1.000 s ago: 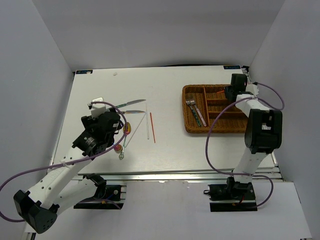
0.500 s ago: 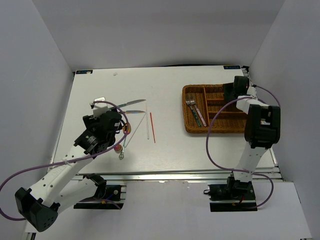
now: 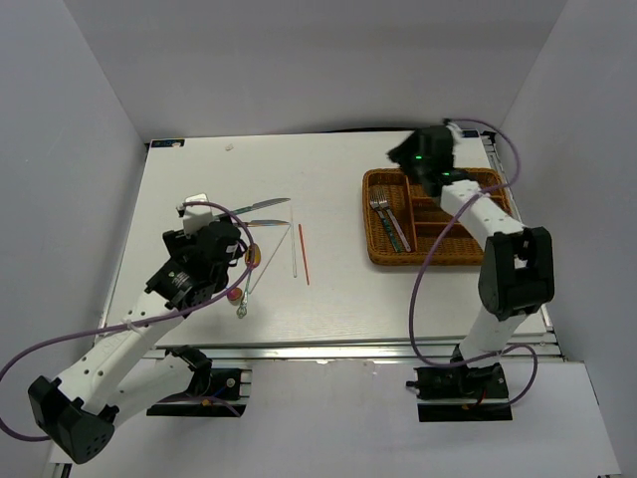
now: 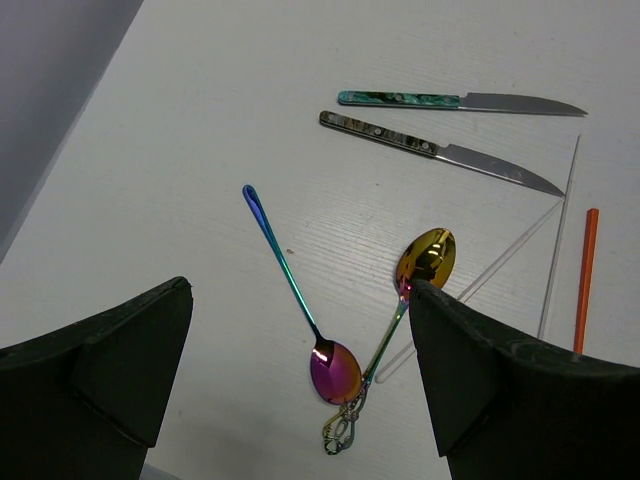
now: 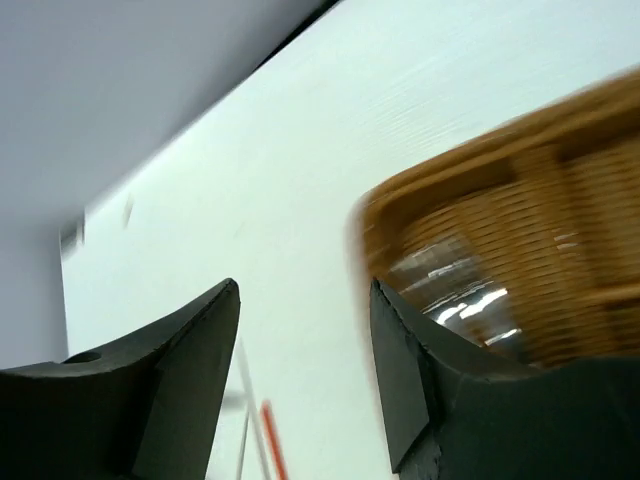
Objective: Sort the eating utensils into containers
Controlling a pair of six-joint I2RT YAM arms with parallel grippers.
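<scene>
While the left gripper (image 4: 300, 330) hangs with its jaws spread wide over two spoons, we judge the step in hand to be lifting one of them. The rainbow spoon (image 4: 290, 280) lies mid-frame in the left wrist view. Its bowl touches the handle of the gold spoon (image 4: 425, 255), which in turn crosses a white chopstick (image 4: 510, 250). We would close on the rainbow handle's upper half, where nothing else lies near, and come straight down so neither finger nudges the gold spoon. Two knives (image 4: 440, 152) sit toward the upper right of that view and a red chopstick (image 4: 585, 280) lies at the right edge, all clear of the grasp.

In the upper right of the top view the right gripper (image 5: 305, 290) hangs over the tray's (image 3: 378, 254) upper-left corner, jaws apart and nothing between them; its own view is blurred. Forks (image 3: 380, 205) lie in the tray's left slot.

For room, the bare table (image 3: 338, 169) between the loose utensils and the tray gives an open carrying lane. The table's left edge and the wall (image 3: 70, 199) stand close beside the left arm, so we would lift and travel rightward.
</scene>
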